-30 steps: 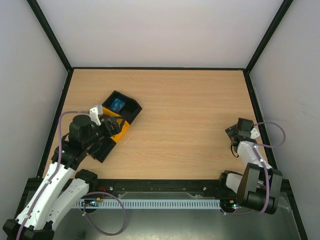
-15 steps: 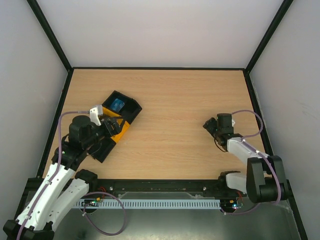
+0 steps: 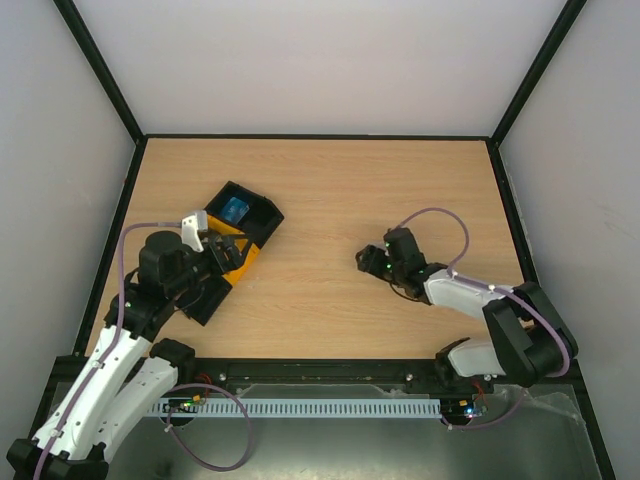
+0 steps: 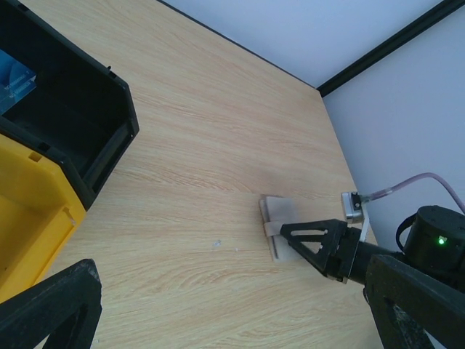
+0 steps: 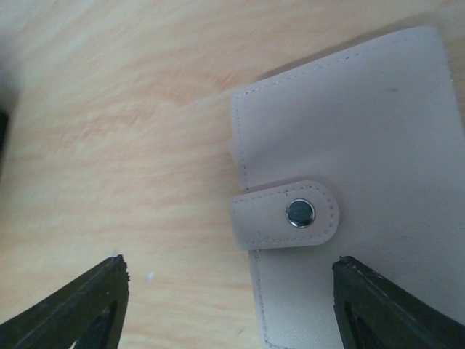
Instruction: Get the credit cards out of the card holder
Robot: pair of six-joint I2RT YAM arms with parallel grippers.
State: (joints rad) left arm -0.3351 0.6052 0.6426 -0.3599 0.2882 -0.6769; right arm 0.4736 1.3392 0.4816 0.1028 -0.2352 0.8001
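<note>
The card holder (image 5: 349, 153) is a pale grey wallet lying flat on the wood, closed by a beige snap tab (image 5: 287, 214). It also shows in the left wrist view (image 4: 280, 222). In the top view my right gripper covers it. My right gripper (image 5: 232, 309) is open right over it, with the tab between the jaws and the right fingertip (image 5: 392, 305) over the wallet's face. The same gripper shows in the top view (image 3: 368, 262). My left gripper (image 4: 232, 320) is open and empty by the trays, also in the top view (image 3: 222, 255). No red credit cards show.
A black tray (image 3: 262, 212) holding a bright blue item (image 3: 236, 209) lies at the left, with a yellow tray (image 3: 243, 262) beside it under my left gripper. Both trays show in the left wrist view (image 4: 73, 116). Black rails edge the table.
My right arm has swung left from the table's right edge to the middle, bringing its gripper over the card holder. The left arm has not moved.
</note>
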